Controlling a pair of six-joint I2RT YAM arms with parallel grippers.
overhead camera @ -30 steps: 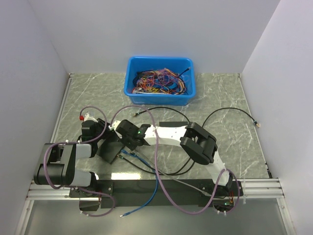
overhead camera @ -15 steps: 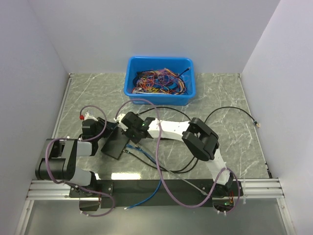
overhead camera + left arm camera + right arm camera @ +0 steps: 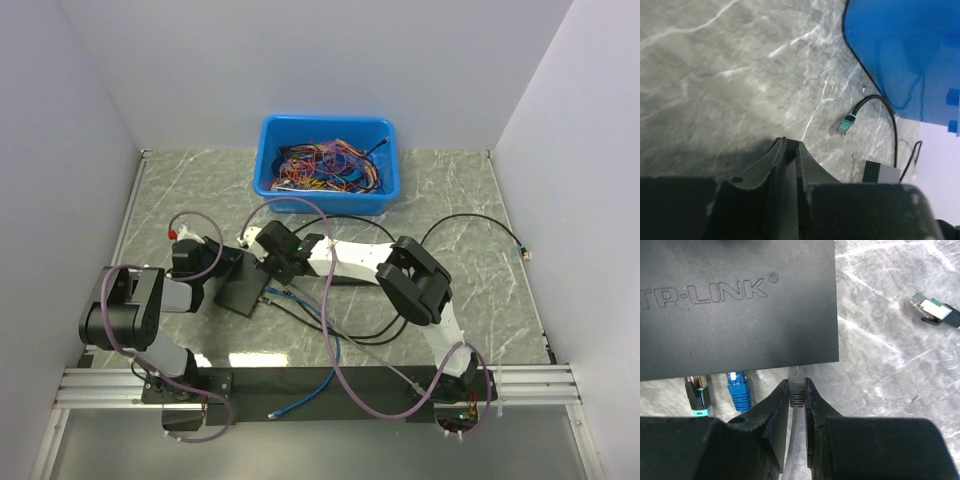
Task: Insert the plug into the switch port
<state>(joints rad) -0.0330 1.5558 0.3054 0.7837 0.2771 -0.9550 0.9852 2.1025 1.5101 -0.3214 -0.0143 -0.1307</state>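
Quick status from my seat. The right gripper (image 3: 796, 384) is clamped down on the plug (image 3: 796, 396). Its jaws sit narrow, pinching the grey ribbed boot, and the pale cable runs back under the wrist. The plug's clear nose pokes out just past the fingertips. Dead ahead of them is the switch (image 3: 735, 305), the dark TP-LINK box, with its port edge (image 3: 760, 368) facing the gripper. The nose is right up against that edge near its right-hand end. I can't tell from the wrist cam whether it's actually in a socket or only touching.

Just left of the fingers a blue plug (image 3: 738, 387) is already sitting in the port row. Further left there's a black one with a teal tip (image 3: 697, 395). Ahead and well off to the right, a loose teal-tipped plug (image 3: 931, 308) lies on the marble table (image 3: 880, 365).

The left gripper (image 3: 790, 145) is down to a thin slit between its fingers, and I can't tell if anything's pinched in there. Its cam sees table and part of the blue bin, with another loose teal plug (image 3: 846, 124) ahead and to the right. Overhead, it sits close against the switch on the opposite side from the right gripper. The blue bin (image 3: 325, 203) of wires is well beyond both.
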